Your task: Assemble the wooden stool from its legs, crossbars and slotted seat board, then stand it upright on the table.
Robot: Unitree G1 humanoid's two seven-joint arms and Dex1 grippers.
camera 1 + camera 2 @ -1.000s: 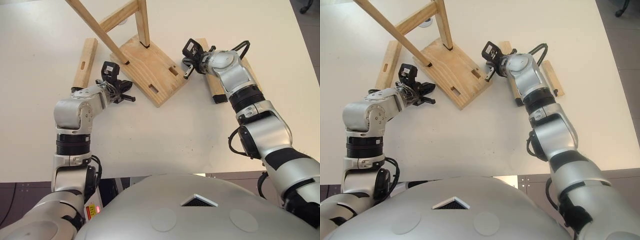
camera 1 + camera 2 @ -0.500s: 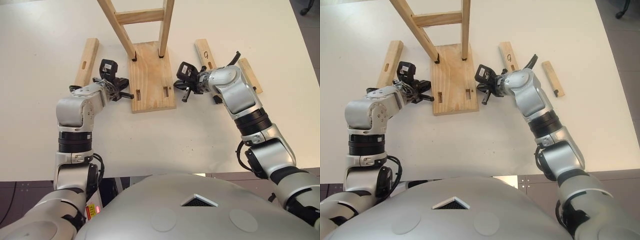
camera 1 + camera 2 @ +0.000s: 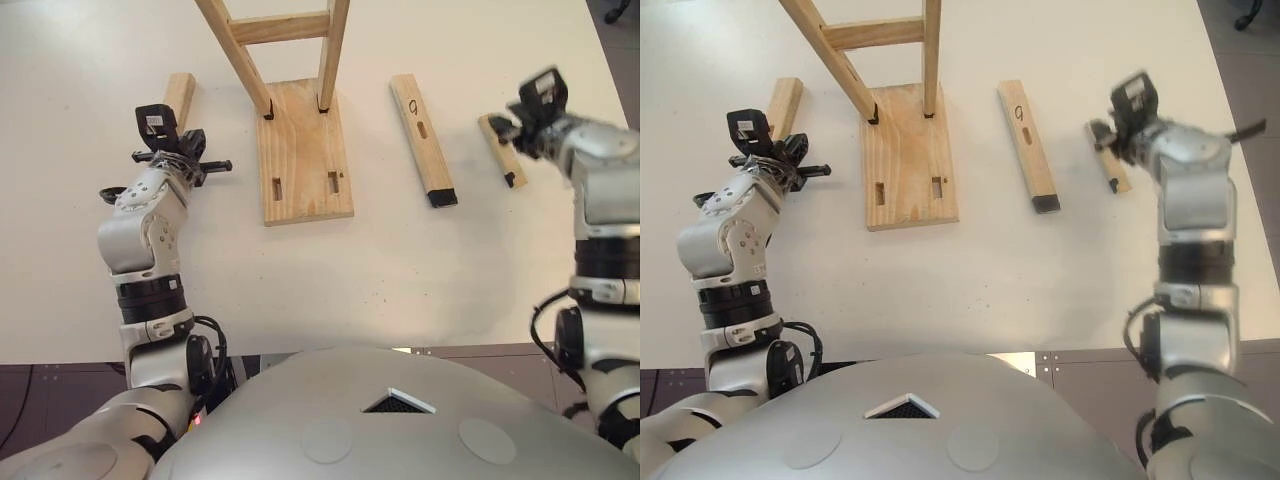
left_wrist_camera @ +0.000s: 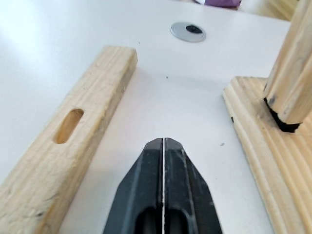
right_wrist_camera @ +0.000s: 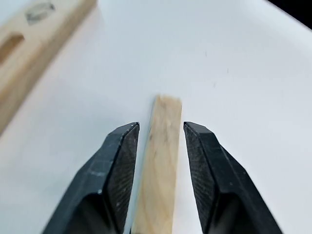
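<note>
Assembling stage: judged about halfway, with one leg pair fitted and the other parts loose.
Seat board [image 3: 300,150]: lay flat on the table [image 3: 300,270] with its slots facing up, probably so the remaining legs could be pushed in from above; the two near slots stood open.
Fitted legs [image 3: 235,55]: stood in the board's two far slots, joined by an upper crossbar [image 3: 280,28].
Left loose leg [image 4: 63,141]: lay just beside the board on the left, not touching it, mortise facing up.
Right loose leg [image 3: 422,140]: lay to the right of the board and well apart from it, mortise also up.
Short crossbar [image 5: 161,165]: lay farthest right, near the table's edge, flat and free.
Right gripper [image 5: 161,125]: hung over the short crossbar with fingers spread on either side of it and a gap on each side; held nothing, though set across the narrow width, seemingly for a pinch.
Left gripper [image 4: 163,142]: had fingers pressed together and empty, pointing along the bare strip between the left loose leg and the board.
Next, as judged: closing on the short crossbar without skewing it.
</note>
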